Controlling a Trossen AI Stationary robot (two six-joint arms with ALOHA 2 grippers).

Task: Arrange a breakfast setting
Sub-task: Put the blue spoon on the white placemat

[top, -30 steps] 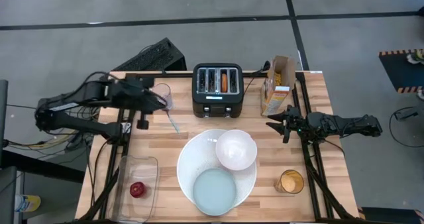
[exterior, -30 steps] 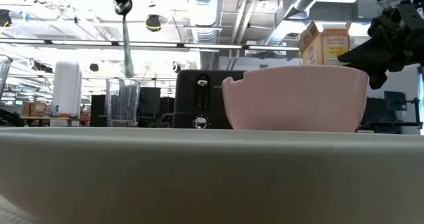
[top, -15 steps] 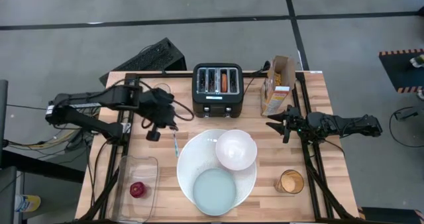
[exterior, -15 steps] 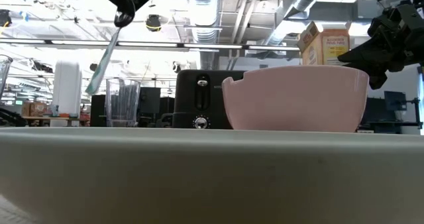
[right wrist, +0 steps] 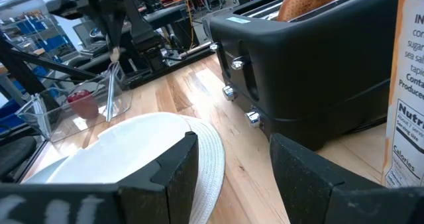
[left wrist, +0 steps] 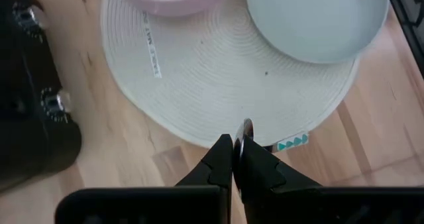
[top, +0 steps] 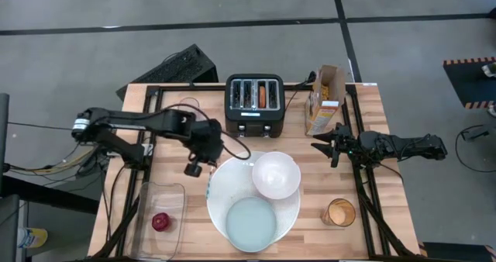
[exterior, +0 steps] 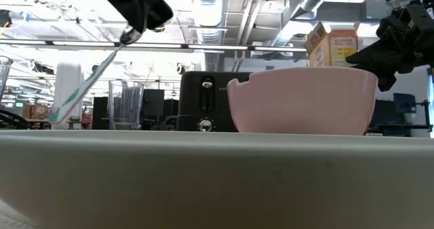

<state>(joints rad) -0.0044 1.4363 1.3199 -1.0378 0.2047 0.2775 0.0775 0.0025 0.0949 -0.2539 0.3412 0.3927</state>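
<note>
Spoon held over the placemat's edge
Our left pincer (top: 208, 160) grips the blue-handled metal spoon (top: 210, 184) above the large round white placemat (top: 221, 192); our right pincer (top: 326, 149) waits open.

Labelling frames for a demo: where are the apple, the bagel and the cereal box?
small red apple (top: 160, 221), high view, its top.
toasted bagel (top: 263, 96), high view, top edge in the toaster slot.
cereal box (top: 325, 99), high view, open top.

Black toaster (top: 255, 105), drinking glass (exterior: 125, 105), cereal box (top: 325, 101)

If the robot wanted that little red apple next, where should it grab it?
Probably from straight above, fingers closing across the apple's round middle. It sits low inside a clear walled container, so a sideways approach would meet the walls. The left gripper, now holding the spoon, is nearest.
</note>
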